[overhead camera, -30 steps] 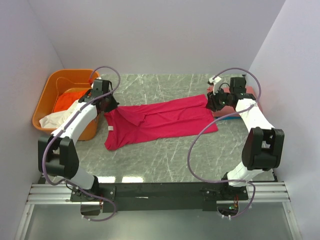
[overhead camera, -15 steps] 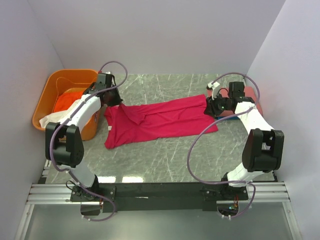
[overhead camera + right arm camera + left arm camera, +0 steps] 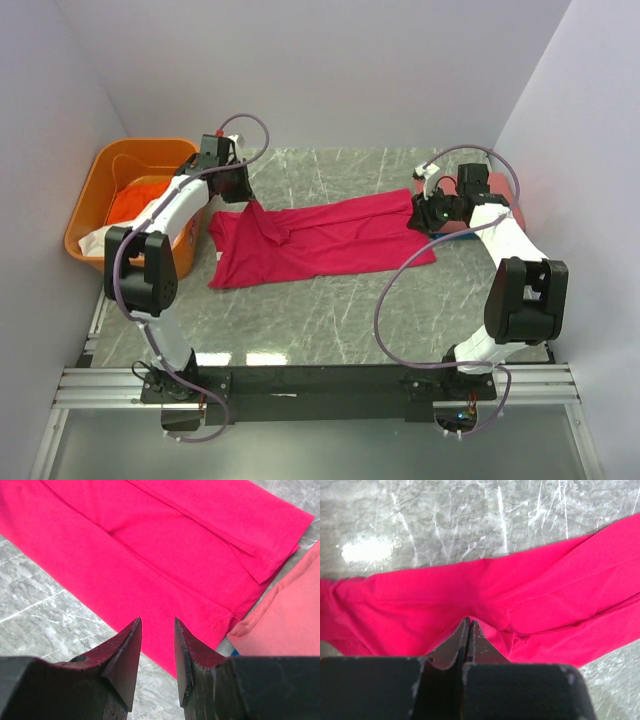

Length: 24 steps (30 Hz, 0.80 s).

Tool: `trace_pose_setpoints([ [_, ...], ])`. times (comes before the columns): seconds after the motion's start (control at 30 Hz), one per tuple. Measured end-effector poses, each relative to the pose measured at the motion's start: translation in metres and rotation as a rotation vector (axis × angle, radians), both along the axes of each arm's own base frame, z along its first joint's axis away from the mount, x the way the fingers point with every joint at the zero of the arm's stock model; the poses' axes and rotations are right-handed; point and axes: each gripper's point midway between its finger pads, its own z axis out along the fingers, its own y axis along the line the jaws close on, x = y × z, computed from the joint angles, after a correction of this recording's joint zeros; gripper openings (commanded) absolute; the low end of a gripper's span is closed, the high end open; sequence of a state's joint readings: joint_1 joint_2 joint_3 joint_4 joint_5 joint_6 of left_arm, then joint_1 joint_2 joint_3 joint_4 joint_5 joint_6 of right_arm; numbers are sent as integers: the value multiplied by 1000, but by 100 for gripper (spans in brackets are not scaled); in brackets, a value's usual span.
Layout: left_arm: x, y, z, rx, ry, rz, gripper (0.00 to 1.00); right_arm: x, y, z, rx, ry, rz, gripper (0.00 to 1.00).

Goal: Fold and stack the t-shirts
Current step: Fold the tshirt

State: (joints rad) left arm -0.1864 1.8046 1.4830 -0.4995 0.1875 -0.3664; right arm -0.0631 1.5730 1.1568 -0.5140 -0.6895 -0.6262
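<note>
**Left tool pinches the shirt, right tool waits over the hem**

The crimson shirt (image 3: 330, 240) lies lengthwise across the middle of the surface (image 3: 330, 310), collar end toward the tub (image 3: 92, 205) and hem toward the right arm. It is partly doubled over, with long creases along the body.

The left tool (image 3: 468, 622) has its jaws pressed together on a small ridge of cloth near the collar end. The cloth rises to a peak there, so this end looks lifted rather than flat, probably to pull the shirt straight or carry a fold over.

The right tool (image 3: 157, 625) hovers just above the hem corner with a narrow gap between its jaws and nothing gripped. From there it looks placed to take or pin that end while the other is pulled.

A salmon shirt (image 3: 280, 615) lies flat just beside the hem, likely the start of the stack. The crimson shirt is not yet folded.
</note>
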Motion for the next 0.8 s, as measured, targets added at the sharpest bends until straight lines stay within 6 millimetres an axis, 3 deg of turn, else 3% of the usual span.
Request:
trace_pose_setpoints([
  [0.8, 29, -12, -38, 17, 86, -90, 0, -1, 1, 0, 3, 4, 4, 40],
])
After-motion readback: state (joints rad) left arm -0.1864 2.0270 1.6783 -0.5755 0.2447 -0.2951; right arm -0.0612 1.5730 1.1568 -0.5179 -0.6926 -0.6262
